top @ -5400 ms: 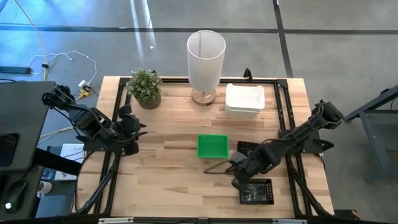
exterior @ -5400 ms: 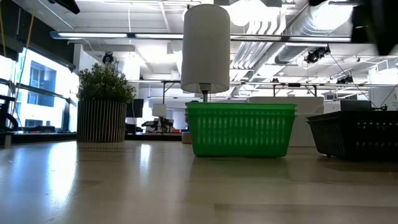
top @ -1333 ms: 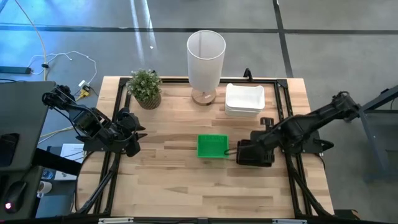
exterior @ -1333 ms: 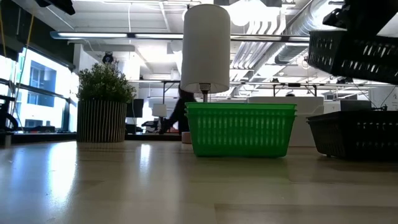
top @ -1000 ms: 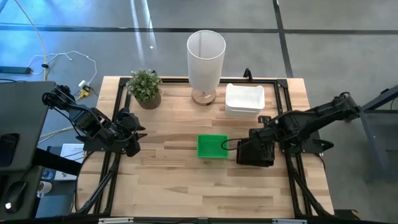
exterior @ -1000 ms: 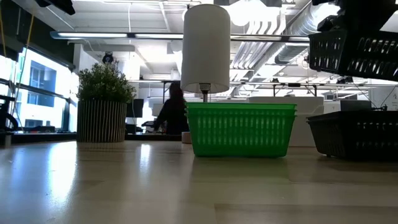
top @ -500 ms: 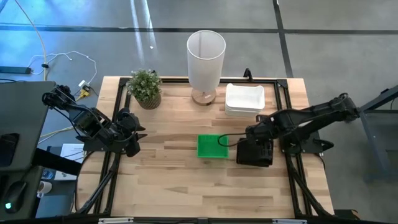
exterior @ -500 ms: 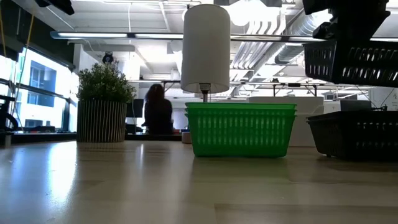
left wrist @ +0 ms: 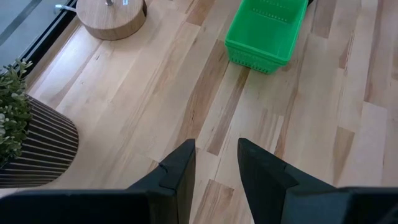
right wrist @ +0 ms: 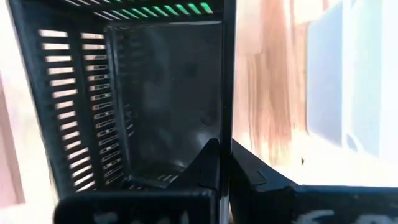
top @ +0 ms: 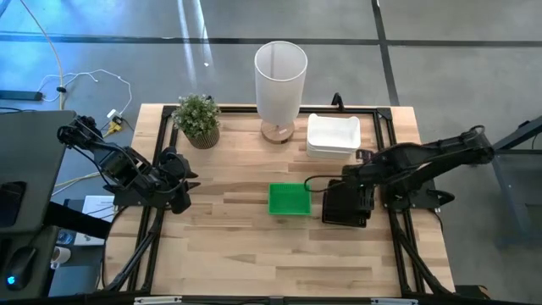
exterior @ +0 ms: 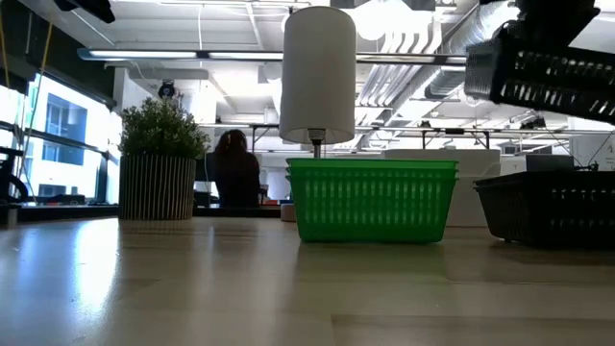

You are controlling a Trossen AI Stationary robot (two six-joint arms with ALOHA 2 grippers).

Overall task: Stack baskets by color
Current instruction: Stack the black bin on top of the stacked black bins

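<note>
My right gripper [right wrist: 225,155] is shut on a black mesh basket [exterior: 543,77], held in the air above another black basket [exterior: 553,207] that stands on the table at the right. In the high view the held basket [top: 345,206] covers the lower one. A green basket [top: 289,200] rests on its bottom at the table's middle, just left of the black ones. A stack of white baskets [top: 333,135] sits at the far right. My left gripper [left wrist: 216,165] hangs open over the table's left side with nothing between its fingers. My right gripper pinches one side wall [right wrist: 225,124] of the black basket at its rim, one finger inside the basket and one outside. The fingers come from above, pointing steeply down. The basket hangs lifted clear, open side up and slightly tilted.
A tall white cylinder [top: 279,80] on a wooden foot stands at the far middle, and a potted plant [top: 198,119] at the far left. Bare wood lies across the near half of the table [top: 254,254]. A person [exterior: 231,168] shows in the room behind.
My right gripper has shut on the black basket, lifted it off the near part of the table and carried it above the other black one. The person in the background has walked toward the plant.
</note>
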